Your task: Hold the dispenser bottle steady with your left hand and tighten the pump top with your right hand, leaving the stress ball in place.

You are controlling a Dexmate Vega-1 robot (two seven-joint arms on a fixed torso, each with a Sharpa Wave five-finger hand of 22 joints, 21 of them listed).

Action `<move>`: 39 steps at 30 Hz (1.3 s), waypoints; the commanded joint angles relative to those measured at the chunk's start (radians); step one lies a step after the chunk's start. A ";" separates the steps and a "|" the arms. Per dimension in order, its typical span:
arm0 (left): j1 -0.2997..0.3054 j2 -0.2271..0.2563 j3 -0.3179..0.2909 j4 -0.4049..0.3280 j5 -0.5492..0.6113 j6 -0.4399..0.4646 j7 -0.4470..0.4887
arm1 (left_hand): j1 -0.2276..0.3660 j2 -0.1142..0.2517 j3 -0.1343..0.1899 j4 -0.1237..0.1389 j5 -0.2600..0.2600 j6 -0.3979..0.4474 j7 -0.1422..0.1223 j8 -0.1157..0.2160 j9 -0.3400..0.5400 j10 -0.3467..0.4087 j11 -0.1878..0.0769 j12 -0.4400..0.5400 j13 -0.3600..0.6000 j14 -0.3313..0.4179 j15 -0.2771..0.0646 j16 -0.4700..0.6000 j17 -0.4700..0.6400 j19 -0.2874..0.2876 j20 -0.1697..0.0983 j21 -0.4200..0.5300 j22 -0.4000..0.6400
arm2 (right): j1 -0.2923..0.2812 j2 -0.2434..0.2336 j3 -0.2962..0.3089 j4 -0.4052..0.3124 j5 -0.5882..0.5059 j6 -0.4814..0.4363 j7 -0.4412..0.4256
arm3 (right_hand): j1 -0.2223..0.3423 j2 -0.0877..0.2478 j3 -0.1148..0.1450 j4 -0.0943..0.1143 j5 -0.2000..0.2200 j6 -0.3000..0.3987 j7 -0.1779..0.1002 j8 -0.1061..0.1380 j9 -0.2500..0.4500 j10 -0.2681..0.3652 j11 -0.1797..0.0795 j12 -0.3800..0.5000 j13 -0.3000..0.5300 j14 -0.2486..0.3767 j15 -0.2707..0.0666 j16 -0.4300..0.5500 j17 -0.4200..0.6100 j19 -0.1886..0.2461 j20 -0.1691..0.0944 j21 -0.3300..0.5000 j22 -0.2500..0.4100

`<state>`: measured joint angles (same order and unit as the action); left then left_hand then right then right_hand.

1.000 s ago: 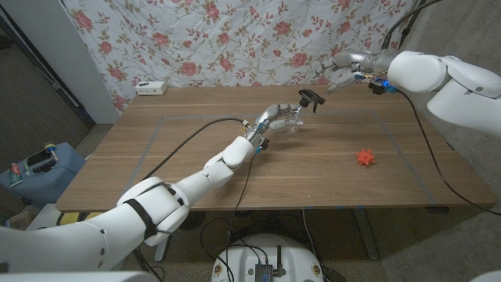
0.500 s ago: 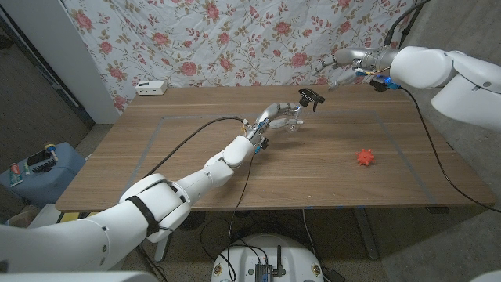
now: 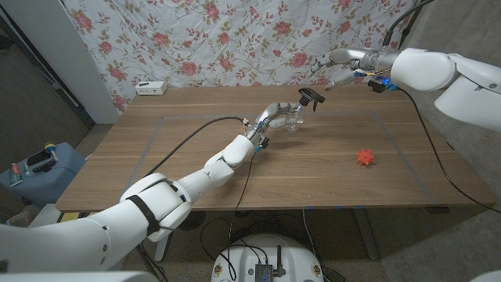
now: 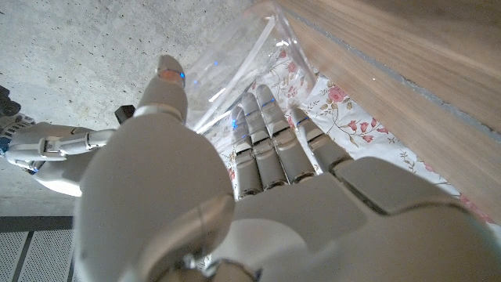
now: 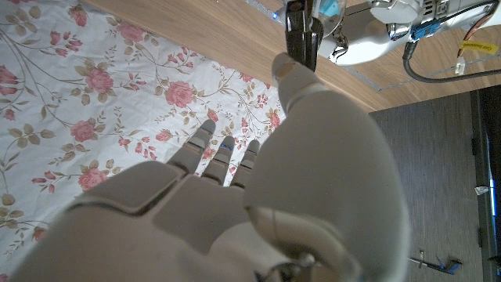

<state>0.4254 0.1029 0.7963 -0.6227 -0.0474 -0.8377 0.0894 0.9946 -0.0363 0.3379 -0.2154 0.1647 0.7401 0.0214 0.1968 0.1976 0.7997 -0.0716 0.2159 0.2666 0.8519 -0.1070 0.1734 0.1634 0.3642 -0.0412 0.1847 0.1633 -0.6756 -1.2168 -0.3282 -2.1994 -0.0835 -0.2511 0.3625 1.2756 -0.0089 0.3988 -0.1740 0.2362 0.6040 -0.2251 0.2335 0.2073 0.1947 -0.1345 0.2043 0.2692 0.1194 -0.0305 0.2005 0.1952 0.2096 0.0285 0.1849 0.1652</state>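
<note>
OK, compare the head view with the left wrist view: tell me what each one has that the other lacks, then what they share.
Head view alone: the orange ball on the table's right part, a white box at the far left edge, and the black pump top with the right robot hand open above and behind it, not touching.

Left wrist view alone: a close look at the left robot hand's fingers wrapped on the clear bottle.

Both: the left robot hand holding the bottle, the wooden table, the floral cloth.
</note>
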 commanded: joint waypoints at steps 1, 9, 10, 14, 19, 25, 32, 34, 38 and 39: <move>-0.013 -0.007 -0.004 0.019 -0.022 -0.023 -0.034 | -0.057 0.062 0.070 0.065 0.008 0.125 -0.042 0.004 0.003 0.013 -0.004 0.006 0.004 0.004 -0.068 0.003 0.000 0.012 -0.114 0.000 0.002 | 0.066 0.011 -0.050 0.031 -0.071 0.092 0.074 | 0.000 -0.011 0.001 0.002 0.000 0.020 0.003 0.008 0.005 0.004 -0.008 0.004 -0.001 0.006 -0.024 0.005 0.003 0.011 -0.005 0.005 0.002; -0.020 -0.013 -0.005 0.032 -0.044 -0.028 -0.080 | -0.059 0.059 0.069 0.065 0.007 0.124 -0.041 0.003 0.003 0.012 -0.002 0.005 0.003 0.004 -0.067 0.003 0.000 0.012 -0.112 0.000 0.002 | 0.125 0.018 -0.081 0.034 -0.159 0.134 0.157 | -0.003 -0.020 -0.001 0.006 0.002 0.040 0.003 0.013 0.005 0.009 -0.015 0.007 -0.002 0.014 -0.031 0.008 0.004 0.022 -0.012 0.008 0.002; -0.022 -0.014 -0.005 0.034 -0.045 -0.029 -0.084 | -0.059 0.058 0.069 0.065 0.007 0.125 -0.043 0.004 0.003 0.013 -0.003 0.005 0.003 0.003 -0.067 0.003 0.000 0.013 -0.112 0.000 0.002 | 0.130 0.019 -0.083 0.033 -0.169 0.138 0.167 | -0.003 -0.021 -0.001 0.006 0.002 0.042 0.003 0.014 0.004 0.011 -0.016 0.007 -0.002 0.015 -0.032 0.009 0.004 0.023 -0.013 0.008 0.002; -0.023 -0.014 -0.004 0.033 -0.046 -0.027 -0.092 | -0.063 0.056 0.068 0.066 0.007 0.126 -0.044 0.004 0.003 0.014 -0.001 0.005 0.003 0.003 -0.066 0.003 0.000 0.013 -0.112 0.000 0.002 | 0.136 0.022 -0.078 0.032 -0.186 0.157 0.187 | -0.005 -0.026 -0.003 0.007 0.003 0.053 0.003 0.016 0.004 0.012 -0.020 0.008 -0.002 0.018 -0.037 0.010 0.005 0.029 -0.015 0.009 0.002; -0.020 -0.008 -0.003 0.017 -0.043 -0.019 -0.095 | -0.066 0.055 0.067 0.067 0.007 0.128 -0.043 0.005 0.003 0.014 -0.003 0.005 0.002 0.004 -0.064 0.004 0.000 0.014 -0.112 0.001 0.002 | 0.143 0.026 -0.080 0.030 -0.217 0.174 0.213 | -0.007 -0.031 -0.004 0.008 0.005 0.064 0.003 0.019 0.004 0.013 -0.026 0.008 -0.003 0.020 -0.040 0.010 0.006 0.033 -0.017 0.009 0.002; -0.004 0.009 -0.004 -0.032 -0.036 0.006 -0.091 | -0.067 0.054 0.067 0.067 0.007 0.128 -0.044 0.005 0.003 0.013 -0.002 0.005 0.002 0.004 -0.066 0.004 0.000 0.013 -0.112 0.000 0.002 | 0.155 0.036 -0.080 0.036 -0.235 0.194 0.246 | -0.009 -0.035 -0.006 0.010 0.007 0.074 0.003 0.021 0.004 0.013 -0.025 0.009 -0.003 0.019 -0.042 0.010 0.006 0.034 -0.017 0.009 0.002; 0.016 0.028 -0.006 -0.088 -0.028 0.037 -0.089 | -0.070 0.053 0.067 0.068 0.008 0.129 -0.041 0.005 0.004 0.014 -0.003 0.005 0.002 0.004 -0.065 0.004 0.000 0.013 -0.112 0.000 0.002 | 0.180 0.050 -0.089 0.064 -0.242 0.233 0.289 | -0.012 -0.038 -0.007 0.011 0.008 0.082 0.002 0.023 0.004 0.013 -0.027 0.009 -0.004 0.019 -0.044 0.010 0.007 0.037 -0.020 0.009 0.002; 0.018 0.028 -0.006 -0.093 -0.027 0.040 -0.090 | -0.070 0.053 0.067 0.068 0.008 0.129 -0.041 0.004 0.004 0.014 -0.002 0.005 0.002 0.004 -0.065 0.004 0.000 0.013 -0.112 0.000 0.002 | 0.186 0.056 -0.091 0.074 -0.238 0.244 0.298 | -0.013 -0.039 -0.007 0.012 0.009 0.084 0.002 0.023 0.004 0.014 -0.027 0.009 -0.004 0.019 -0.044 0.010 0.008 0.037 -0.020 0.009 0.002; 0.020 0.030 -0.006 -0.101 -0.025 0.046 -0.091 | -0.071 0.054 0.068 0.069 0.008 0.130 -0.040 0.005 0.004 0.015 -0.003 0.005 0.002 0.005 -0.065 0.005 0.000 0.014 -0.112 0.000 0.002 | 0.196 0.064 -0.096 0.087 -0.244 0.260 0.312 | -0.015 -0.041 -0.008 0.013 0.010 0.088 0.002 0.024 0.003 0.014 -0.029 0.010 -0.004 0.019 -0.044 0.010 0.008 0.037 -0.022 0.008 0.002; 0.021 0.030 -0.006 -0.103 -0.024 0.047 -0.092 | -0.071 0.054 0.068 0.069 0.008 0.130 -0.041 0.005 0.004 0.016 -0.003 0.005 0.002 0.005 -0.065 0.005 0.000 0.014 -0.112 0.000 0.002 | 0.198 0.066 -0.097 0.091 -0.247 0.264 0.314 | -0.017 -0.041 -0.009 0.014 0.010 0.091 0.002 0.024 0.003 0.012 -0.035 0.009 -0.004 0.019 -0.045 0.010 0.009 0.038 -0.022 0.008 0.002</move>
<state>0.4312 0.1197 0.7915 -0.6807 -0.0802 -0.8175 0.0011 0.9785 -0.0524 0.3375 -0.2150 0.1669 0.7486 0.0196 0.1970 0.1977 0.8050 -0.0769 0.2147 0.2672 0.8522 -0.1071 0.1735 0.1634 0.3696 -0.0466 0.1847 0.1634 -0.5090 -1.1724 -0.4132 -2.1435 -0.3118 -0.0366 0.6254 1.2591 -0.0406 0.3902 -0.1654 0.2409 0.6827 -0.2250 0.2517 0.2071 0.2073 -0.1575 0.2044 0.2646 0.1303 -0.0411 0.2005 0.1979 0.2385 0.0073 0.1857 0.1652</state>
